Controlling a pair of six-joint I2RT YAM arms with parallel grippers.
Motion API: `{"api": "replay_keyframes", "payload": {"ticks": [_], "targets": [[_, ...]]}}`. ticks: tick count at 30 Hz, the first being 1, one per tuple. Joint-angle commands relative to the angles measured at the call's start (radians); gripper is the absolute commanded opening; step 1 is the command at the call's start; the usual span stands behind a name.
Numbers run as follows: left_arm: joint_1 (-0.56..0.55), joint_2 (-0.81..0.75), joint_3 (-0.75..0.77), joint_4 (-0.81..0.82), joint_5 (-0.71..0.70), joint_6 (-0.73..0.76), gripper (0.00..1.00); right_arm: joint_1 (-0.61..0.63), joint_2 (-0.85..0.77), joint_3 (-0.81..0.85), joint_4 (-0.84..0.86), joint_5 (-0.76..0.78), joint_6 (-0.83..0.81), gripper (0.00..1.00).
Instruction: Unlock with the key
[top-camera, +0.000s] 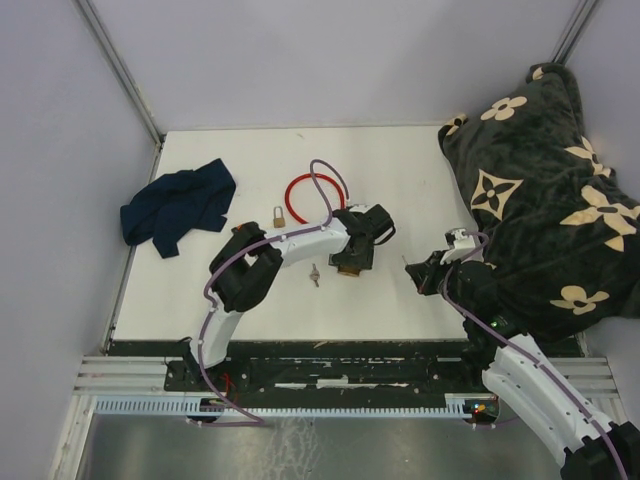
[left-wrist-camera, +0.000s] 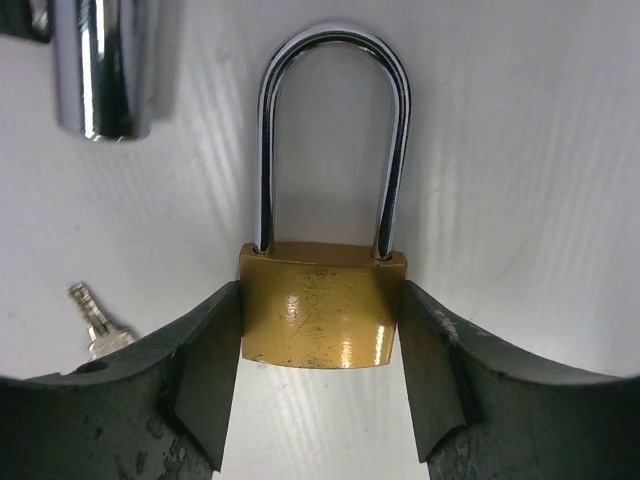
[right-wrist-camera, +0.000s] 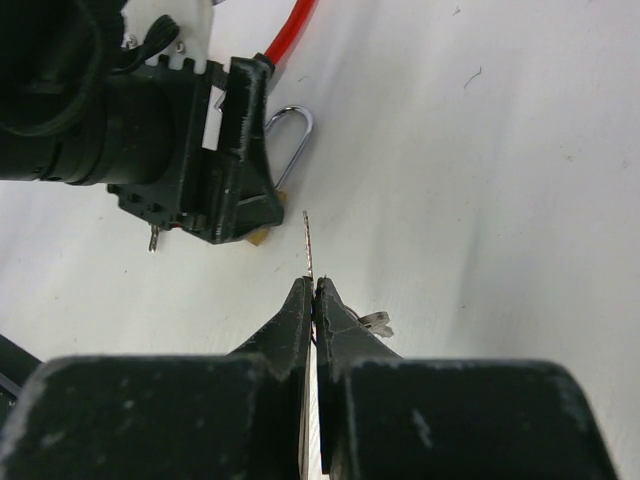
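Note:
A brass padlock (left-wrist-camera: 318, 315) with a tall chrome shackle lies flat on the white table. My left gripper (left-wrist-camera: 320, 335) has its dark fingers (left-wrist-camera: 205, 365) pressed against both sides of the brass body. From above, that gripper (top-camera: 352, 262) covers most of the lock. My right gripper (right-wrist-camera: 313, 285) is shut on a thin silver key (right-wrist-camera: 308, 245). The blade sticks out past the tips toward the lock's shackle (right-wrist-camera: 292, 140), a short gap away. A second key (right-wrist-camera: 377, 322) hangs beside the right finger. In the top view the right gripper (top-camera: 420, 272) sits right of the left one.
A smaller padlock (top-camera: 278, 214) and a red cable loop (top-camera: 313, 198) lie behind the left arm. A loose key (top-camera: 315, 275) rests near the left gripper. A blue cloth (top-camera: 178, 207) is at the left, and a black flowered blanket (top-camera: 540, 190) fills the right side.

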Motion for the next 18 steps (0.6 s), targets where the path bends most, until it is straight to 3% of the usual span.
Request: {"api": "replay_keyframes", "payload": {"ticks": [1, 10, 18], "targets": [[0.004, -0.100, -0.100, -0.001, 0.013, 0.045, 0.64, -0.003, 0.021, 0.032, 0.037, -0.044, -0.012, 0.02], [0.030, -0.108, -0.093, 0.016, 0.092, 0.096, 0.82, -0.003, 0.055, 0.044, 0.035, -0.081, -0.009, 0.02], [0.050, -0.073, -0.088, -0.017, 0.133, 0.136, 0.81, -0.002, 0.054, 0.045, 0.037, -0.091, 0.001, 0.02]]}}
